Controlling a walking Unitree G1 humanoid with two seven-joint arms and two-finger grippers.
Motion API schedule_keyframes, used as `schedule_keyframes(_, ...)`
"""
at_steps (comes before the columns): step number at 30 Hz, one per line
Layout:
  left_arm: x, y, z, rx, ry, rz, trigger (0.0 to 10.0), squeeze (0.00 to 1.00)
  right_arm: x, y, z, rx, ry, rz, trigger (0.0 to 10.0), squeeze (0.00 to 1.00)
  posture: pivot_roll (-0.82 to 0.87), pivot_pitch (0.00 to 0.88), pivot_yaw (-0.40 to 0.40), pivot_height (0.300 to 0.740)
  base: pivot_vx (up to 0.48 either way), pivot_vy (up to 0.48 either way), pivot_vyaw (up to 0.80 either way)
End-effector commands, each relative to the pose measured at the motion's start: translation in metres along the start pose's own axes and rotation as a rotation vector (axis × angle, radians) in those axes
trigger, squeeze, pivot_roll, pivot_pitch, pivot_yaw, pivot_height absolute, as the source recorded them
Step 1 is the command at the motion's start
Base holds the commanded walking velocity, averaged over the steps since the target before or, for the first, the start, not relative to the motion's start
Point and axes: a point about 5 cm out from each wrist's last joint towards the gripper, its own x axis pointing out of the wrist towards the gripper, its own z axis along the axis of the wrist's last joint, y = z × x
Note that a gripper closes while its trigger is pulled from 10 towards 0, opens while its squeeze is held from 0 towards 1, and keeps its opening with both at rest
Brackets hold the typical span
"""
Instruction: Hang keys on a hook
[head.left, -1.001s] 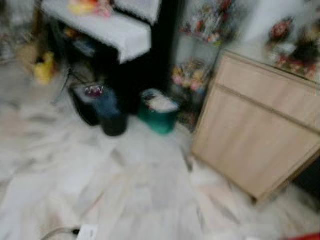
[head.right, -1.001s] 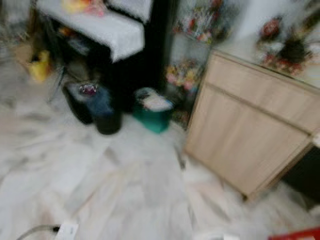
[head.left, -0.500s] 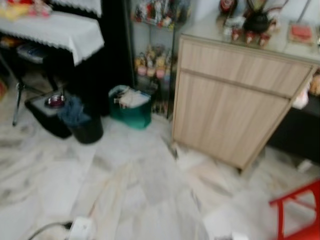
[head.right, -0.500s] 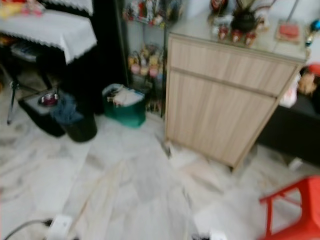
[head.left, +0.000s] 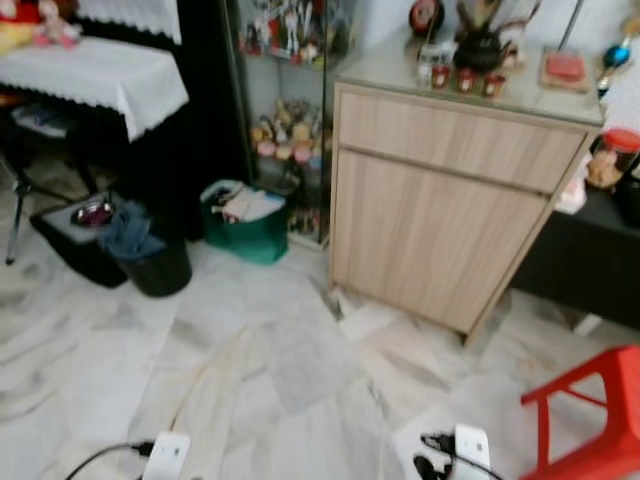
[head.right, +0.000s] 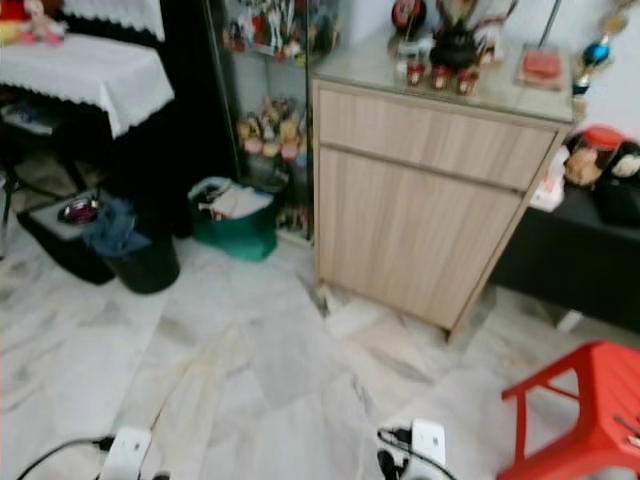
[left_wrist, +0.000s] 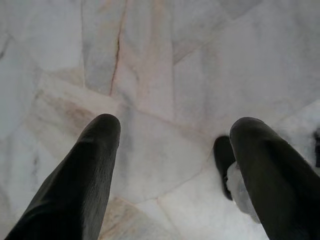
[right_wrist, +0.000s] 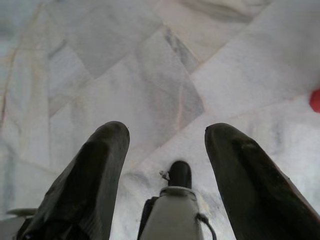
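A marble floor (head.left: 280, 370) in a home, seen from the robot's head. At far left stands a table with a white lace cloth (head.left: 95, 75). Next come a black bin (head.left: 150, 260) and a green basket (head.left: 245, 220) before a glass shelf of figurines (head.left: 285, 125). In the middle stands a pale wooden cabinet (head.left: 440, 220) whose counter (head.left: 400, 72) carries ornaments. A red stool (head.left: 600, 420) sits at far right. The robot's grippers hang over the floor.

The left end effector (left_wrist: 172, 145) hangs released over the floor, empty. The right end effector (right_wrist: 167, 145) is likewise spread and empty above the floor. No keys or hook can be made out, so the task seems barely begun: finding both remains.
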Motion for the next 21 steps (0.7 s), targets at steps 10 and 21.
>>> schedule_keyframes(10, -0.001, -0.009, -0.01, -0.024, 0.049, 0.014, 10.0, 0.0, -0.001, -0.006, 0.001, 0.044, -0.003, -0.05, 10.0, 0.0, 0.05, 0.0, -0.009, 0.74, 0.0, -0.289, 0.0)
schedule_keyframes(21, -0.001, -0.021, -0.009, -0.001, 0.037, -0.013, 10.0, 0.0, -0.002, -0.008, -0.003, 0.044, -0.001, -0.058, 10.0, 0.0, 0.03, 0.0, -0.009, 0.74, 0.0, -0.411, 0.0)
